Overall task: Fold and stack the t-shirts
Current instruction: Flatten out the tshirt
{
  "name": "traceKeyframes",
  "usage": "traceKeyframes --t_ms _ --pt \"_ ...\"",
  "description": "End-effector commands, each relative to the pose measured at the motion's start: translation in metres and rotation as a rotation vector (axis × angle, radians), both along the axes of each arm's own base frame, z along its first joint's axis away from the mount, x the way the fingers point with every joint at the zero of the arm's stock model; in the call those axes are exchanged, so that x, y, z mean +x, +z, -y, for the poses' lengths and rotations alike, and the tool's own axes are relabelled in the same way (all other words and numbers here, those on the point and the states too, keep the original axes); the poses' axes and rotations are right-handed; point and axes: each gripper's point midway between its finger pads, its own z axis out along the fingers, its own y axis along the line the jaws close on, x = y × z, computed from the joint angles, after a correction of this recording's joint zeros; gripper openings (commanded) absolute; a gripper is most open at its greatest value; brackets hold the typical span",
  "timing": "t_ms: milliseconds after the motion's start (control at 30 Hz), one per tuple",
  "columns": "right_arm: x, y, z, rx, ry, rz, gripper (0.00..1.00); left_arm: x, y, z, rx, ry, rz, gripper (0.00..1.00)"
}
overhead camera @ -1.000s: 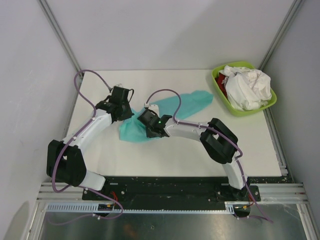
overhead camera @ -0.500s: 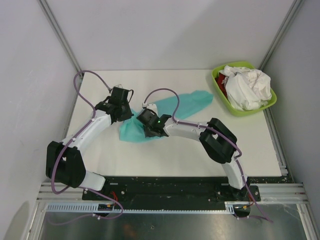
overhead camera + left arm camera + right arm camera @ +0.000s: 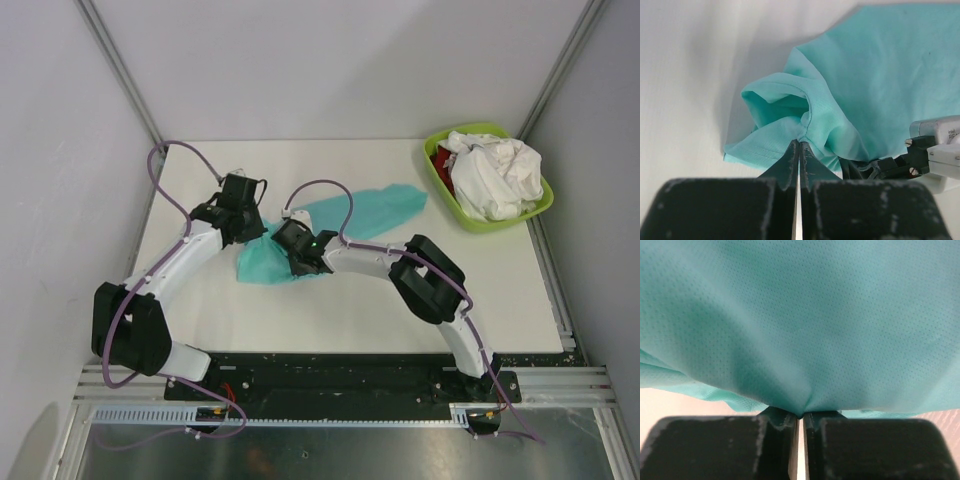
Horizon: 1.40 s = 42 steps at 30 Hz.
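A teal t-shirt (image 3: pixel 385 205) lies crumpled across the middle of the table, running from the centre toward the back right. My left gripper (image 3: pixel 256 230) sits at its left end, shut on a bunched fold of the hem (image 3: pixel 800 142). My right gripper (image 3: pixel 292 256) is just to the right of it, low over the shirt. Its jaws are shut, and they pinch a tuck of the teal cloth (image 3: pixel 800 414). The teal shirt (image 3: pixel 805 320) fills the right wrist view. More t-shirts, white (image 3: pixel 497 175) and a bit of red (image 3: pixel 443 160), are heaped in the basin.
A lime-green plastic basin (image 3: pixel 437 180) stands at the back right corner of the white table (image 3: pixel 300 320). Grey walls and metal rails close in on the left, back and right. The right arm's fingers show at the lower right of the left wrist view (image 3: pixel 935 152).
The right wrist has crept slightly to the left over the teal shirt. The left arm and its hold on the fold look the same.
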Motion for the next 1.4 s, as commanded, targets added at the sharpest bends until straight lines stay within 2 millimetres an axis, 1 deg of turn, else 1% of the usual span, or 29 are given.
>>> traceKeyframes --t_ms 0,100,300,367,467,533,600,667,700,733,800,867,933,1000,1067,1200,1300,1367 --pt "0.012 0.036 0.000 0.015 -0.029 0.066 0.02 0.001 0.012 -0.001 -0.009 -0.012 0.042 0.00" --pt "0.016 0.059 0.004 0.027 -0.039 0.099 0.00 0.001 0.012 0.000 -0.009 -0.015 0.041 0.00" --pt "0.018 0.107 0.015 0.067 -0.057 0.151 0.00 0.001 0.014 0.000 -0.005 -0.030 0.044 0.00" --pt "0.019 0.122 0.020 0.081 -0.063 0.167 0.00 0.001 0.014 0.002 -0.009 -0.043 0.044 0.00" --pt "0.022 0.142 0.033 0.093 -0.086 0.187 0.00 0.001 0.016 0.009 -0.026 -0.088 0.047 0.00" --pt "0.025 0.155 0.045 0.100 -0.109 0.199 0.00 0.002 0.022 0.017 -0.047 -0.132 0.059 0.00" --pt "0.028 0.169 0.062 0.102 -0.142 0.217 0.00 0.003 0.029 0.030 -0.080 -0.195 0.077 0.00" --pt "0.035 0.182 0.088 0.096 -0.196 0.236 0.00 0.002 0.039 0.048 -0.124 -0.279 0.100 0.02" --pt "0.038 0.190 0.103 0.099 -0.224 0.246 0.00 0.002 0.043 0.056 -0.143 -0.316 0.110 0.06" --pt "0.040 0.193 0.120 0.096 -0.256 0.248 0.00 0.001 0.048 0.064 -0.161 -0.349 0.121 0.11" --pt "0.048 0.193 0.157 0.091 -0.329 0.240 0.00 -0.001 0.055 0.077 -0.188 -0.394 0.139 0.24" --pt "0.055 0.185 0.193 0.082 -0.399 0.215 0.00 -0.004 0.057 0.085 -0.208 -0.418 0.142 0.35" --pt "0.059 0.173 0.224 0.062 -0.456 0.179 0.00 -0.007 0.054 0.088 -0.222 -0.420 0.133 0.40" --pt "0.059 0.160 0.245 0.037 -0.491 0.152 0.00 -0.013 0.046 0.087 -0.228 -0.403 0.109 0.41" --pt "0.059 0.151 0.255 0.034 -0.501 0.130 0.00 -0.020 0.030 0.081 -0.218 -0.367 0.073 0.42" --pt "0.059 0.136 0.265 0.012 -0.512 0.104 0.00 -0.033 -0.004 0.067 -0.182 -0.292 0.003 0.41" --pt "0.062 0.127 0.274 -0.008 -0.530 0.084 0.00 -0.040 -0.019 0.062 -0.169 -0.266 -0.027 0.41" --pt "0.064 0.123 0.278 -0.006 -0.535 0.075 0.00 -0.044 -0.027 0.060 -0.158 -0.257 -0.039 0.42"
